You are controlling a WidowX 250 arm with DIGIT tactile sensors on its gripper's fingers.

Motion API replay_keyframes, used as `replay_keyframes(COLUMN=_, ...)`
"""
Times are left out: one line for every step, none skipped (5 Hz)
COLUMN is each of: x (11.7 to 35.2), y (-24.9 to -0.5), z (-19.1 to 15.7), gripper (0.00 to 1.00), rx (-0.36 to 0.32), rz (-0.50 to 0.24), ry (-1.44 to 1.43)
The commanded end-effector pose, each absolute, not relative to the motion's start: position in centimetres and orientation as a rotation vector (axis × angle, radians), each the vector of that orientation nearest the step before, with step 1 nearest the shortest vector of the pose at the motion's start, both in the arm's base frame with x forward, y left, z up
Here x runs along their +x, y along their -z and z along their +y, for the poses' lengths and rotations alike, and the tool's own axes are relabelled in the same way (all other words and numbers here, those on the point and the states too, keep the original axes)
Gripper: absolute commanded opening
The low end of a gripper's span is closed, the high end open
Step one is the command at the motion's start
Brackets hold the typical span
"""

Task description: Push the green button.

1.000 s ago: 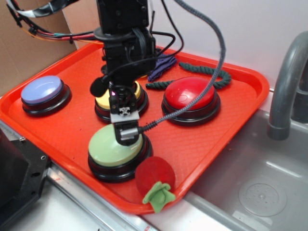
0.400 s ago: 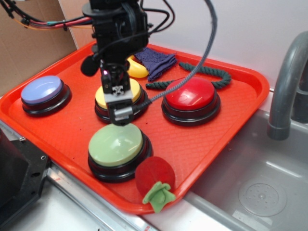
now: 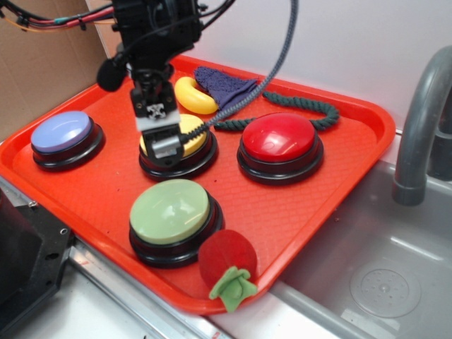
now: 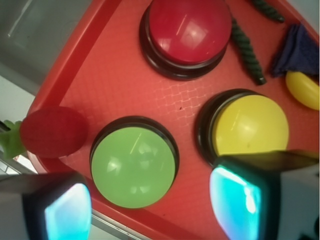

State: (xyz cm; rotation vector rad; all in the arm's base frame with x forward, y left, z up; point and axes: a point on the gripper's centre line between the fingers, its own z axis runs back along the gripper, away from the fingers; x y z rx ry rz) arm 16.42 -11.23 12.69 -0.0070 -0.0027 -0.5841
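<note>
Pincer [image 3: 163, 147], seemingly empty with its fingers apart in the wrist view, has lifted off the green button [image 3: 170, 211] and now hangs above it, so the press on the tray's [image 3: 339, 176] front looks done.

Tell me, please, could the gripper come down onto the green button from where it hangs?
Probably yes: the gripper hangs over the green button, which has nothing on its dome.
</note>
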Motion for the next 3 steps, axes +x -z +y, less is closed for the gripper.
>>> replay_keyframes(x=16.4, y=-15.5, z=-12.3, gripper=1.0, rx=-0.041, rz=-0.039, ry=0.557)
replay_keyframes(x=16.4, y=-16.2, z=-12.2, gripper=1.0, rx=-0.037, rz=-0.025, ry=0.526)
replay_keyframes(x=16.0, y=-17.1, z=-12.1, gripper=1.0, rx=-0.037, rz=-0.027, ry=0.538)
